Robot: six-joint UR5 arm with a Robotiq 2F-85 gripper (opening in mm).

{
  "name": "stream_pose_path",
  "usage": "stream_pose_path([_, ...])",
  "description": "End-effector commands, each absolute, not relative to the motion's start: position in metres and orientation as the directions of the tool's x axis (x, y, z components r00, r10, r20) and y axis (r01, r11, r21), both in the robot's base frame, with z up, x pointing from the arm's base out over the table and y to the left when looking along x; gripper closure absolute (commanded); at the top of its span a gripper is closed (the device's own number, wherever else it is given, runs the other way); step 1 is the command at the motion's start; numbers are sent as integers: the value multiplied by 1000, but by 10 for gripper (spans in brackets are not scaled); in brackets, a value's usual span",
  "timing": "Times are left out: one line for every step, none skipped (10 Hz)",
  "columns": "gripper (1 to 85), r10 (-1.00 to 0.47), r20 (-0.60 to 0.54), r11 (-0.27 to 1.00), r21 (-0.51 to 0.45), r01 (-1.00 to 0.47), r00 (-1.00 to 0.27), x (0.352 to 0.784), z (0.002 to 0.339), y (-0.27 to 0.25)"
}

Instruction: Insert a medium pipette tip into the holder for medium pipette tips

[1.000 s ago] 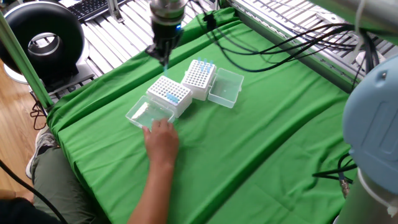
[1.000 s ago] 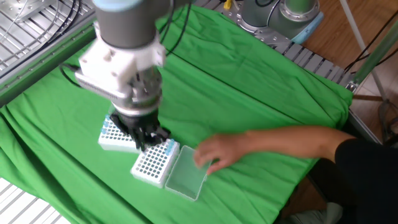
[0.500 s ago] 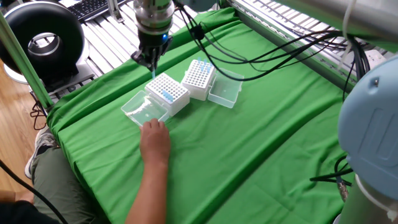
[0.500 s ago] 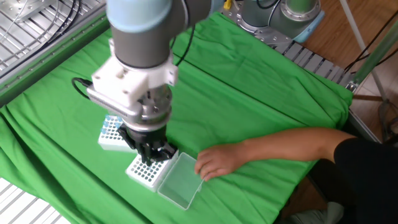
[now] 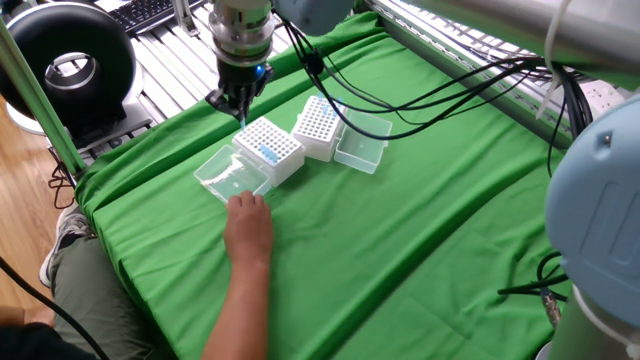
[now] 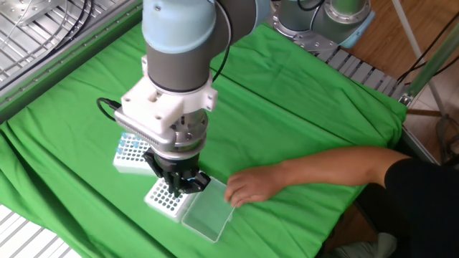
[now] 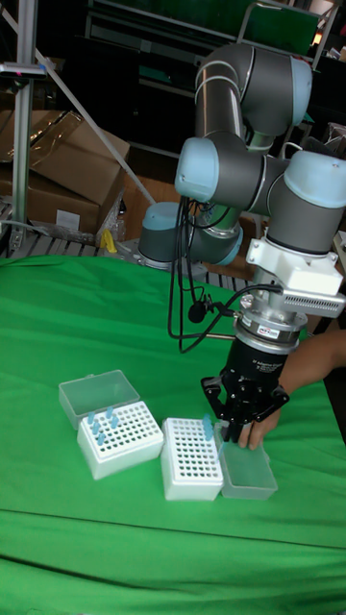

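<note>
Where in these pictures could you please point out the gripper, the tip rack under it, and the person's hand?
gripper [image 7: 234, 416]: tall fixed view, between its fingertips.
tip rack [image 7: 188, 462]: tall fixed view, on its hole grid.
person's hand [image 5: 248, 226]: one fixed view, on the back of the hand.

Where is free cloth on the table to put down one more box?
The green cloth is bare across the wide stretch beyond the farther tip box's open lid. It is crowded around the two tip boxes, where the gripper hovers and the person's hand rests by the near lid.
</note>
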State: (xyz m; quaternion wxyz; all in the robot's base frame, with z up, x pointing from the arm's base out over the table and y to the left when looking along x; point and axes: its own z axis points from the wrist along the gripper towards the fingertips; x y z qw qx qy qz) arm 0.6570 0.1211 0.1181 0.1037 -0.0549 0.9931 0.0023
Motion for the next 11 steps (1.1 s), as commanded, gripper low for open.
stream_pose_path([847, -95, -171, 995, -14, -94, -981, 642, 120, 118])
stream_pose_path([847, -93, -168, 996, -10, -93, -981, 637, 120, 117])
stream_pose_path([847, -83, -169, 996, -3, -84, -982, 634, 119, 119])
stream_pose_path([847, -77, -169, 997, 0, -78, -983, 633, 118, 121])
stream_pose_path([847, -71, -172, 997, 7, -73, -982, 633, 118, 124])
stream_pose_path([847, -69, -174, 997, 8, -72, -982, 633, 118, 124])
stream_pose_path([847, -70, -174, 997, 10, -73, -982, 633, 118, 124])
stream_pose_path([847, -72, -174, 997, 9, -75, -982, 632, 117, 124])
stream_pose_path([847, -73, -177, 997, 9, -76, -981, 632, 115, 123])
stream_pose_path([847, -76, -180, 997, 11, -79, -981, 632, 113, 122])
stream_pose_path([847, -79, -182, 997, 9, -82, -980, 631, 111, 120])
